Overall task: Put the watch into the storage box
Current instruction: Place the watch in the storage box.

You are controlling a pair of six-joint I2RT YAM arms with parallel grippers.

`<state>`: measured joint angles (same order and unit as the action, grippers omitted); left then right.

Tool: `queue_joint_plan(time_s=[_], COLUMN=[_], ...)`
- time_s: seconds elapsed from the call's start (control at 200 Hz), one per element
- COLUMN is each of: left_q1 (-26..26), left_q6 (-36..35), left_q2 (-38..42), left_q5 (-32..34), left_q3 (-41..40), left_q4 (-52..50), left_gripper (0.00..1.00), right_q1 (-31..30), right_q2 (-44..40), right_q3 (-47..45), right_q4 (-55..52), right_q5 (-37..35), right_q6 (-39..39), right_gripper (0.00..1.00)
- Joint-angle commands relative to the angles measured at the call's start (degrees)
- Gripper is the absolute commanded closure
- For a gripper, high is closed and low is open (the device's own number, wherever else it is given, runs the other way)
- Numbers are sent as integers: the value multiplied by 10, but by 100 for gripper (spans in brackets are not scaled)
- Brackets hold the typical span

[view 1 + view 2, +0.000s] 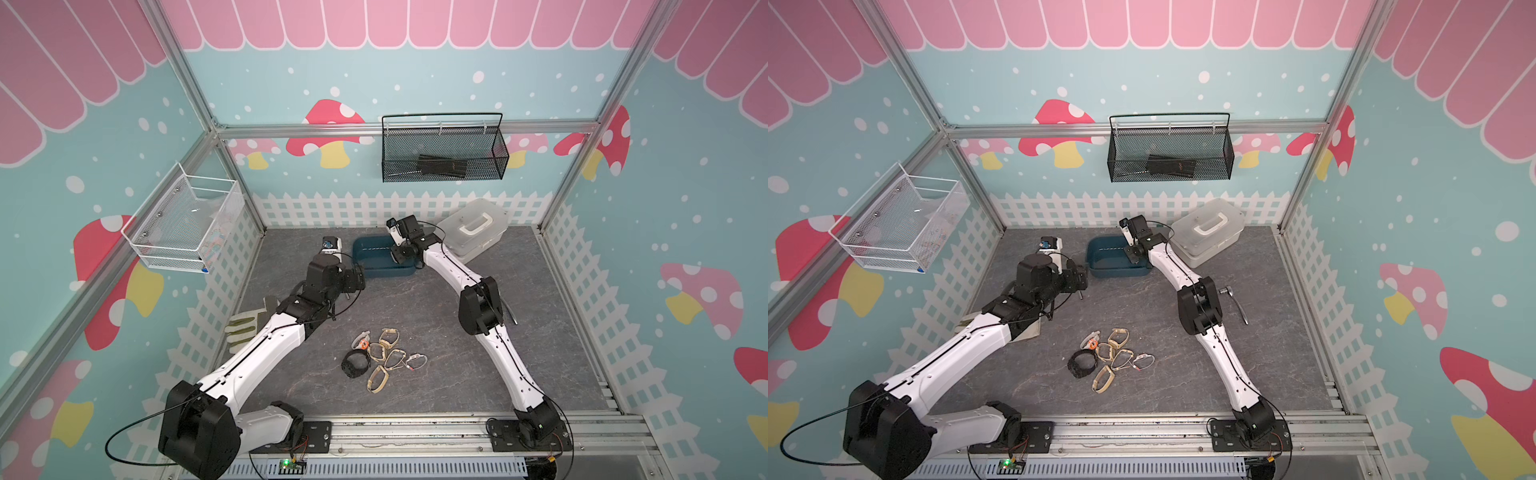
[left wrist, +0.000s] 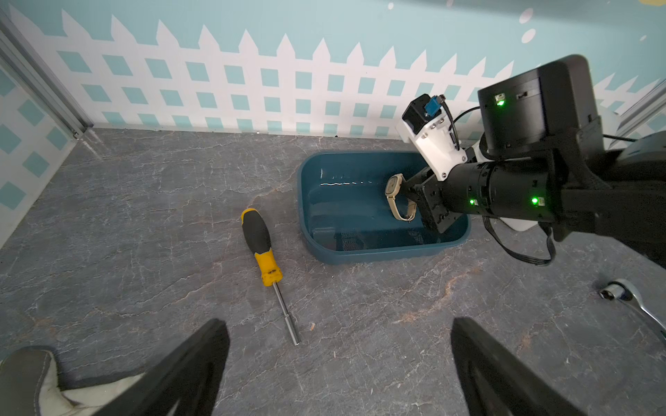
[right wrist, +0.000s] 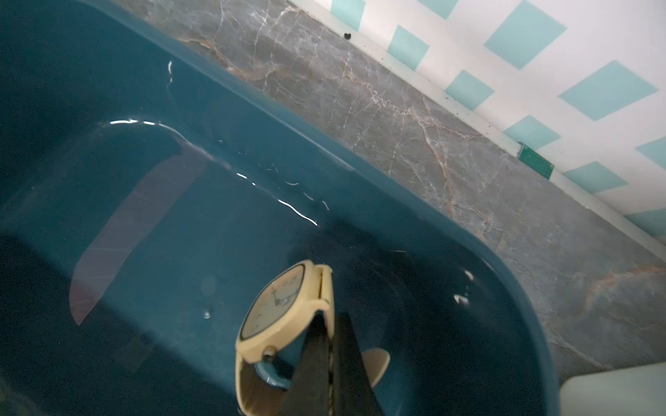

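Grey tabletop: right gripper [image 2: 411,196] (clamped) dangles watch [image 2: 395,196] over storage box [image 2: 360,248]

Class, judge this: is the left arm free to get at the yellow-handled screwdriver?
Probably yes. The screwdriver lies alone on bare table just ahead of the open left gripper, nothing between them.

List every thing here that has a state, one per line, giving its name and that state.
right gripper: shut on the cream watch
cream watch: held above the storage box floor, not released
storage box: open-topped, nothing lying in it yet
left gripper: open, holding nothing
white case: lid closed
watches: loose in a pile on the table
screwdriver: lying flat on the table
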<state>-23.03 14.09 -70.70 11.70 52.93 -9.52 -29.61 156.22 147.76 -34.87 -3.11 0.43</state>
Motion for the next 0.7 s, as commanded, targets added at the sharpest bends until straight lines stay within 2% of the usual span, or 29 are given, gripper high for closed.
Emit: queue_joint_plan(time_s=[0.0,0.075,0.165,0.305,0.32,0.5,0.695], left_q1=[-1,-2,-2,-2,-15,-22,-23], left_q6=[-10,-11,-13,-13,-13,-14,0], left_q2=[2,3,3,6,6,9,11], left_q5=[-8,-8,-7,1,2,14,9], left_q3=[-4,-4,-4,-4,-4,-1,17], left_q4=[8,7,6,2,1,-7,-35], left_gripper=[1,1,1,1,1,1,1], right_q1=[2,2,2,2,2,2,-1], right_q2=[13,14,12,8,7,-11,-77], right_q3=[15,15,16,17,17,17,12], right_q4=[-3,-2,0,0,0,-3,3], right_q5=[-7,-7,-8,-2,-2,0,27], right_q6=[-7,-6,-4,-5,-5,-5,-8], right_gripper=[98,95,87,84,83,83,82])
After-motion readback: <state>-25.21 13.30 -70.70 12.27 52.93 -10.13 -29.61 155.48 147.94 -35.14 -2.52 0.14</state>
